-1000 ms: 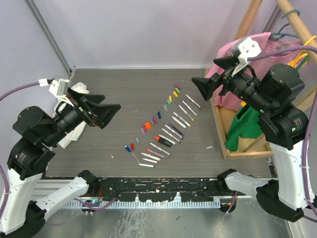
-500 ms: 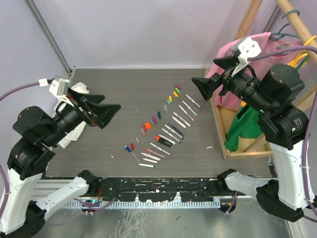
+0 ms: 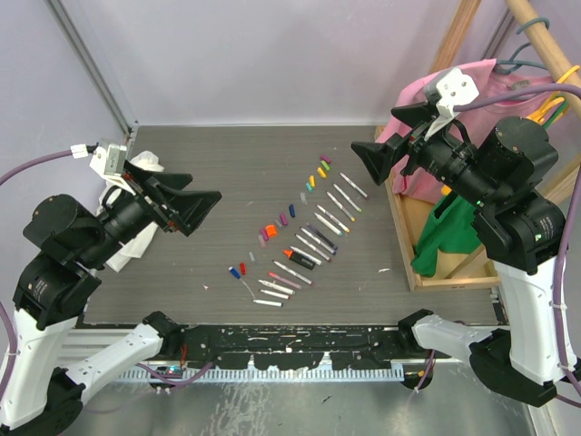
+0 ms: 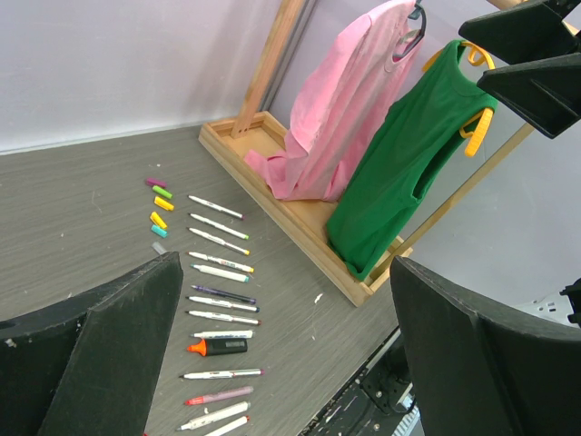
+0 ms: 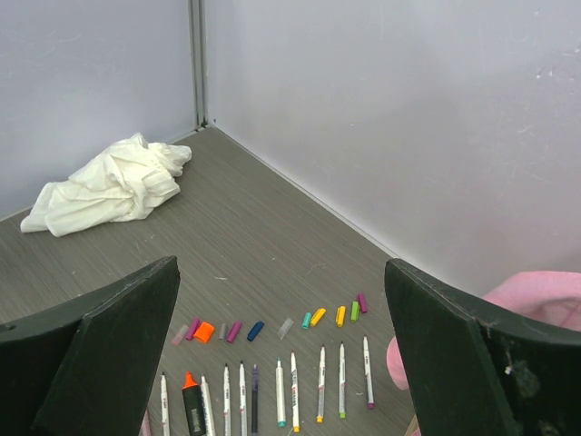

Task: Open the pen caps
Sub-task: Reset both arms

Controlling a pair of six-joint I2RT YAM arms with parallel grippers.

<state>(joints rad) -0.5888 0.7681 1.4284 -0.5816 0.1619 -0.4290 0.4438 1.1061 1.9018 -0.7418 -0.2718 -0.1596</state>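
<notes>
The pen caps [image 3: 270, 231] are lying detached left of the pens [image 3: 313, 243], seemingly none remaining, while the left tool [image 3: 204, 187] and right tool [image 3: 373, 129] are hovering wide, empty.

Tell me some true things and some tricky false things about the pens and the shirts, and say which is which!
1. Loose caps lie in a row beside the pens. True.
2. The left arm is pinching a pen. False: the left arm has its jaws wide open and empty.
3. A white rag lies crumpled on the table. True.
4. The green shirt lies flat on the table. False: the green shirt hangs beside the pink shirt.
5. Every cap is red. False: there are orange, yellow, green and purple ones.
</notes>
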